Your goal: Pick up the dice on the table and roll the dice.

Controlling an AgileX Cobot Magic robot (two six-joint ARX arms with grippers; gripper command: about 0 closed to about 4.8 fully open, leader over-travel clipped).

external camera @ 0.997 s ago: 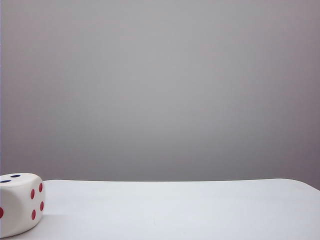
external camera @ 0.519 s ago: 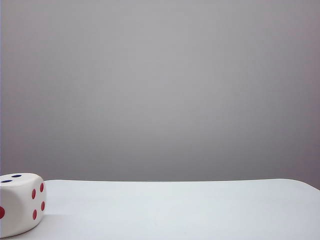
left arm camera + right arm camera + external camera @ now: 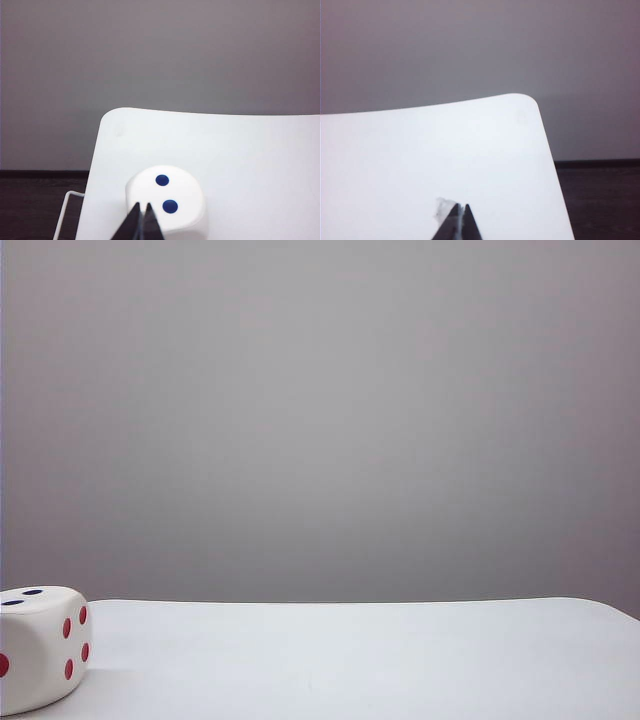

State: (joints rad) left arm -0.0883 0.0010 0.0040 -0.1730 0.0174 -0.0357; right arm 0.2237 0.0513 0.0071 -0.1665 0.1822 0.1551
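The dice (image 3: 40, 648) rests at the left edge of the white table (image 3: 350, 660) in the exterior view, two dark blue pips on top and red pips on its sides. No arm shows in that view. In the left wrist view the dice (image 3: 167, 200) lies just beyond my left gripper (image 3: 142, 205), whose dark fingers are pressed together with nothing between them, in front of the dice's near edge. My right gripper (image 3: 460, 205) is shut and empty over bare table (image 3: 420, 160), with a small pale smudge (image 3: 442, 209) beside its tips.
The table's rounded far corners show in both wrist views (image 3: 107, 120) (image 3: 530, 102), with dark floor (image 3: 600, 200) beyond the edges. A thin white wire frame (image 3: 62, 215) stands beside the table near the left arm. A plain grey wall fills the background.
In the exterior view the dice sits a hair further right than a second ago; otherwise nothing has visibly moved there.
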